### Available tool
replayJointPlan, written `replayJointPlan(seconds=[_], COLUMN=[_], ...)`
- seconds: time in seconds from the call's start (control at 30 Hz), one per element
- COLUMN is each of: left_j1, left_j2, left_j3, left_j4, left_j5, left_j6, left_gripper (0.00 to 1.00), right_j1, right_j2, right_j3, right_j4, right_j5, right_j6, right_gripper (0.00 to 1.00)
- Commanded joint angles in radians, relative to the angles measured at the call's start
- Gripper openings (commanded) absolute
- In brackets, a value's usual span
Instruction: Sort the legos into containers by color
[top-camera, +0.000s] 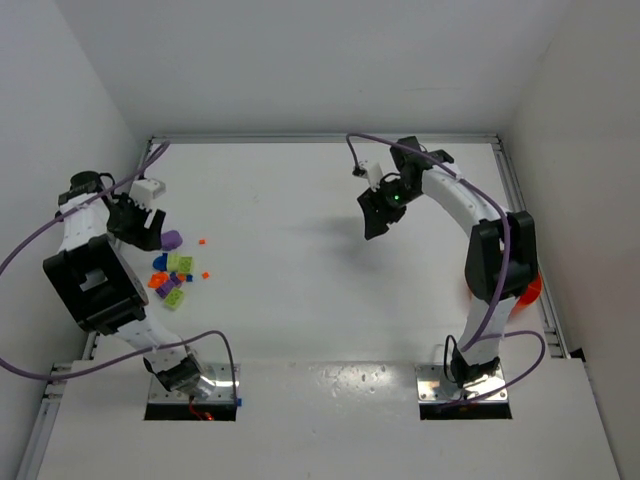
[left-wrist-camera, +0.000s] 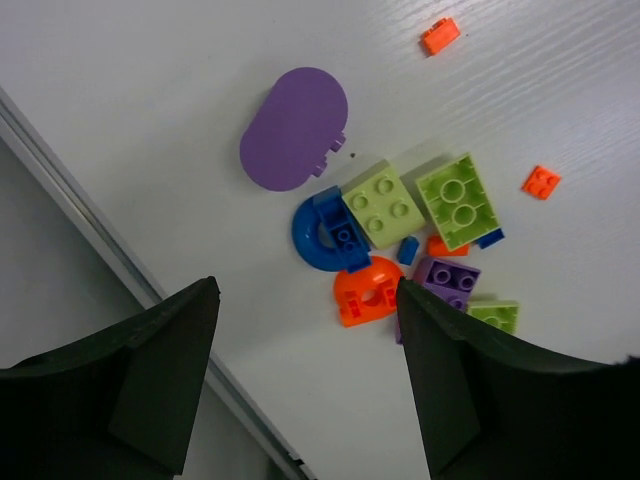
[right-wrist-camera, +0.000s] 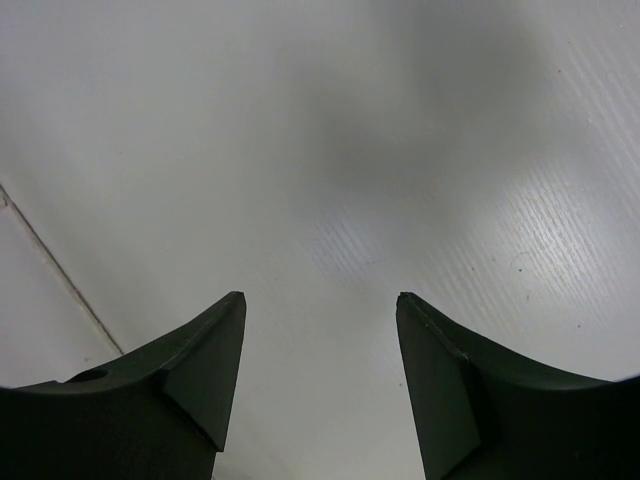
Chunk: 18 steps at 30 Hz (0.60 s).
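Top external: left arm (top-camera: 92, 283) near legos (top-camera: 172, 275)

Left tool (top-camera: 143, 228) beside scattered legos (top-camera: 172, 275), right tool (top-camera: 378, 215) over table (top-camera: 300, 310) centre, orange bowl (top-camera: 531, 290) behind right arm (top-camera: 495, 255).

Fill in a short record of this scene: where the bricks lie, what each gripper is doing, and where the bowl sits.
Lego pile: left side of the table, loose, colours mixed
Biggest piece: purple oval plate, at the pile's edge
Left gripper: open, empty, close to the pile
Right gripper: open, empty, over bare table
Orange bowl: right table edge, only partly visible
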Motion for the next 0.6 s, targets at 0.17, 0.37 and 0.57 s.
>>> replayJointPlan(seconds=[0.17,0.37,0.57], left_j1=[-0.019,-0.051,-0.082], left_j2=[0.107,0.167,0.213], left_j3=[0.086,0.109,0.127], left_j4=[0.057,0.066,0.077], left_j5=[0.061,0.091,0.08], left_j6=[0.23,0.264,0.264], left_gripper=[0.73,0.77,0.79], right_j1=[0.01,0.02,0.02], right_j2=[-0.035,-0.017,0.005], right_j3=[0.0,0.0,0.009], right_j4=[0.041,0.041,0.032], right_j5=[-0.018,-0.008,-0.008], right_j6=[0.014,0.014,0.014], right_gripper=[0.63,0.63,0.63])
